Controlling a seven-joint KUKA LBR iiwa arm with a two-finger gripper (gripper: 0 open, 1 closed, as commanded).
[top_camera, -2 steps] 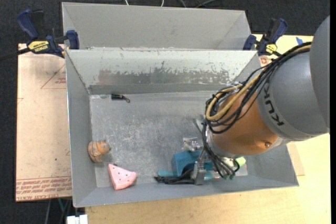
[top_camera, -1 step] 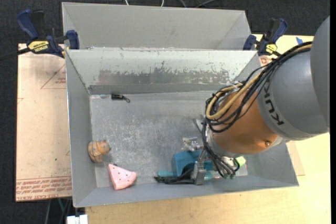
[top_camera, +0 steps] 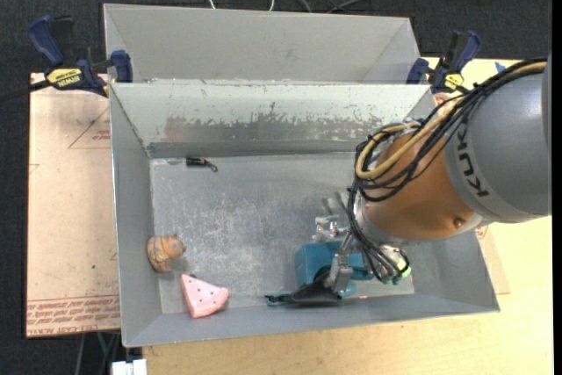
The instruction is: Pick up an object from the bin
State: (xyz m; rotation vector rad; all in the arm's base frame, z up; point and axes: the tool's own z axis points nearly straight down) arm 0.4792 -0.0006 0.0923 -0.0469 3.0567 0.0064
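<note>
My gripper (top_camera: 332, 230) is low in the bin's front right part, mostly hidden under the arm's orange cover and cables. It sits right over a teal blocky object (top_camera: 313, 263) that lies near the front wall. A black elongated piece (top_camera: 301, 297) sticks out to the left from beneath the teal object, along the front wall. Whether the two are one thing I cannot tell, and the view does not show whether the gripper has hold of the teal object.
A brown cork-like lump (top_camera: 164, 251) lies by the left wall, with a pink wedge with small holes (top_camera: 204, 295) in the front left corner. A small black clip-like item (top_camera: 200, 162) lies at the back wall.
</note>
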